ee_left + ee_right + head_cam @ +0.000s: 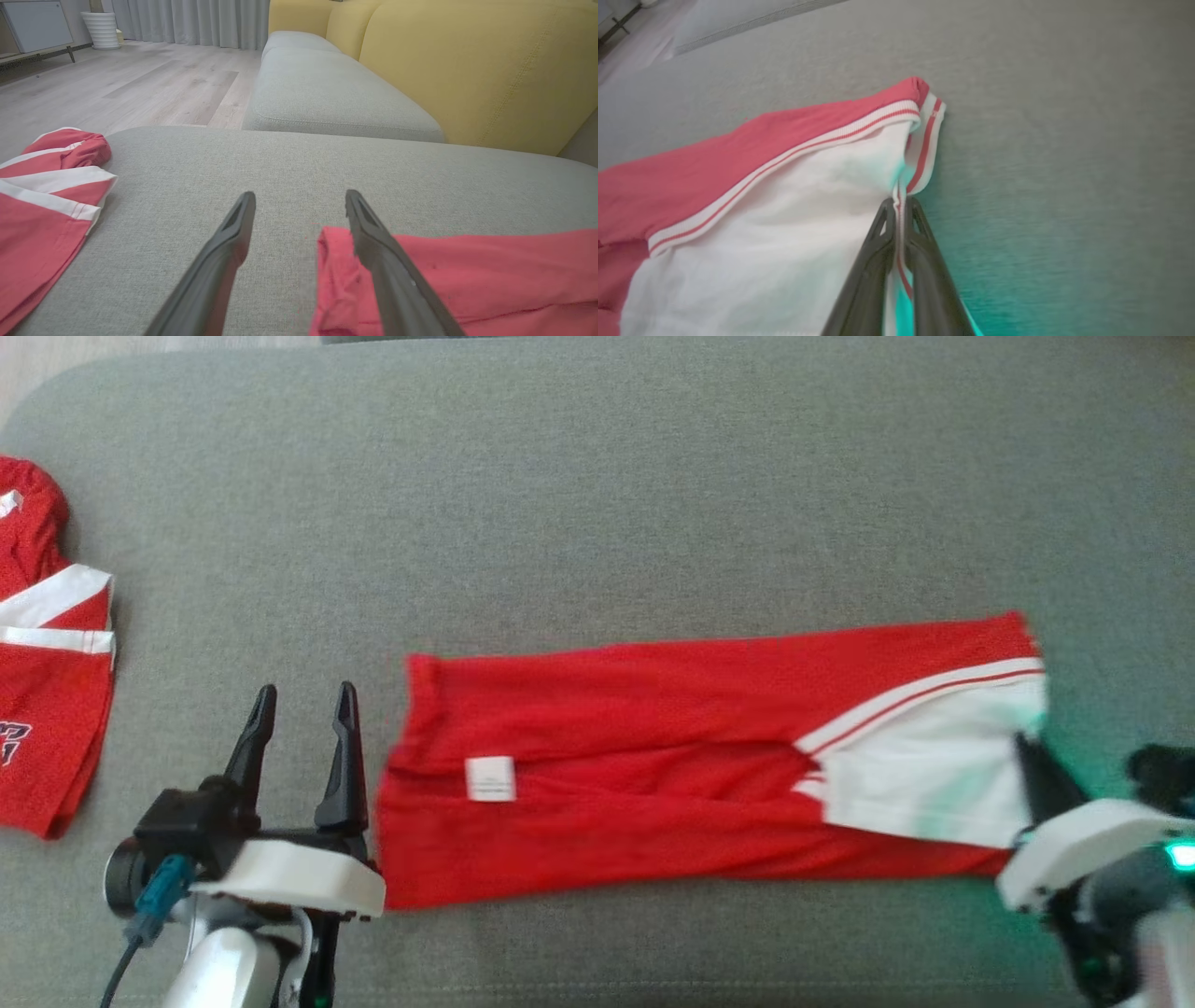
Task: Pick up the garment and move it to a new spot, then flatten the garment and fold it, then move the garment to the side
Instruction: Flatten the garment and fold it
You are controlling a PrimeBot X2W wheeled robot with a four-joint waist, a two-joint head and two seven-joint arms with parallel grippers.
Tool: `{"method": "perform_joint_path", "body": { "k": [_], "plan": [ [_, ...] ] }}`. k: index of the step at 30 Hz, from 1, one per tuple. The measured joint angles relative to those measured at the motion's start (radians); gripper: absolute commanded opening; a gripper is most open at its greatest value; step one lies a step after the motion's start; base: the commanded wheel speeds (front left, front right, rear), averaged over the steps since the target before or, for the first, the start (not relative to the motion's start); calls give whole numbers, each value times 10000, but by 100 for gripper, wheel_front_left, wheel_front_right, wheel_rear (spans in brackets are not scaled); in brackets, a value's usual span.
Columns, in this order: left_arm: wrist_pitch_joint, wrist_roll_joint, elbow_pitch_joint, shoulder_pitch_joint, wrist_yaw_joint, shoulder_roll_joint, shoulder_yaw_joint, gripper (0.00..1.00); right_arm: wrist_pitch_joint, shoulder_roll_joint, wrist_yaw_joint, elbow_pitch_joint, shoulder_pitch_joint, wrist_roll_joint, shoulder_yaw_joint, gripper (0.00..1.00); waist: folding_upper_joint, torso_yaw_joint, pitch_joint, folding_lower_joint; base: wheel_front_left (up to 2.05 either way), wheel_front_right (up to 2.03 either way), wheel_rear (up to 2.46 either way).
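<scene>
1. Finds the red and white garment (pixel 653 775) lying on the grey cushion (pixel 597 476), from the middle out to the robot's right
2. Looks flat and smooth already, maybe folded once along its length, so likely done with the moving and the flattening
3. Probably starts the next fold now; after that, needs a push to the side
4. Runs long from left to right across the cushion
5. Points the red end with the little white tag (pixel 490 777) to the left and the white end to the right
6. Pinches the striped white hem (pixel 920 154) at the right end in the right gripper (pixel 901 204), squeezed shut on the cloth
7. Holds the left gripper (pixel 308 695) wide open and empty, just beside the red left edge
8. Shows another red and white piece of clothing (pixel 47 709) far off at the left, well apart
</scene>
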Motion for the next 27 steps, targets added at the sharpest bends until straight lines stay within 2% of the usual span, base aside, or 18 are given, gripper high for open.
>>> {"method": "perform_joint_path", "body": {
  "k": [7,11,17,20,21,22,23,27],
  "plan": [
    [0,0,21,9,0,-121,67,100,495,-414,0,-656,417,-73,-1336,0,0,-22,-172,0,0,0,0],
    [0,2,54,34,-8,-127,86,100,723,-430,0,-1473,636,-92,-1197,0,0,-72,-329,0,0,0,0],
    [0,146,52,267,-84,-134,63,100,1450,-382,-2,-3661,503,-71,706,0,0,-160,-604,-1,0,0,0],
    [2,153,38,342,-84,-136,17,100,1879,-196,-2,-4132,273,2,2036,0,0,-164,-728,-1,0,0,0],
    [2,153,42,348,-88,-134,13,100,1941,-71,-2,-4155,166,86,2500,0,0,-149,-760,0,0,0,0],
    [2,153,42,348,-88,-134,13,100,1941,-71,-2,-4155,166,86,2500,0,0,-149,-760,0,0,0,0],
    [2,151,59,348,-96,-134,-4,100,1969,174,-2,-4033,-41,360,3409,0,0,-95,-804,-1,0,0,0],
    [2,151,113,346,-100,-134,-79,100,1578,357,-2,-2895,-409,1116,4951,0,0,105,-833,0,0,0,0]
  ]
}}
